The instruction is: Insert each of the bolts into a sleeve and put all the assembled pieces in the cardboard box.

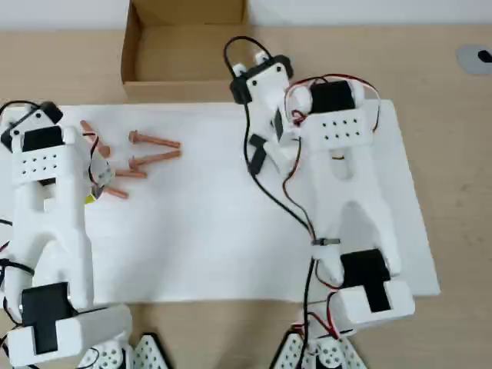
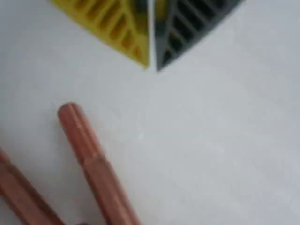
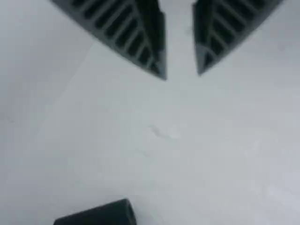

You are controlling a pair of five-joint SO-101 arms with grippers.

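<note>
– Two copper-coloured metal bolts (image 1: 156,141) lie whole in the upper left of the high view, on the white flat sheet (image 1: 215,231). How many more do you count?
– At least three more, I think, but they are half covered by the left arm (image 1: 50,200), so the number is not sure. All lie close together, well apart from the brown cardboard box (image 1: 129,54), which stands open at the upper middle.
– And the left gripper (image 2: 151,63)?
– In its wrist view the yellow finger (image 2: 117,28) and the black finger (image 2: 187,28) almost meet at the tips, with only a thin slit between, and they grip nothing. Near them lies one bolt (image 2: 93,164), and a second one is cut off by the lower left corner.
– What about the right gripper (image 3: 179,70)?
– Its two dark ribbed fingers stand a little apart, with bare white sheet between them. At the lower edge one dark rounded piece (image 3: 96,214) is cut off; I cannot tell what it is.
– Where is the right arm (image 1: 346,177)?
– Right of the middle in the high view, over the sheet, which lies on the light wooden table (image 1: 453,169).
</note>
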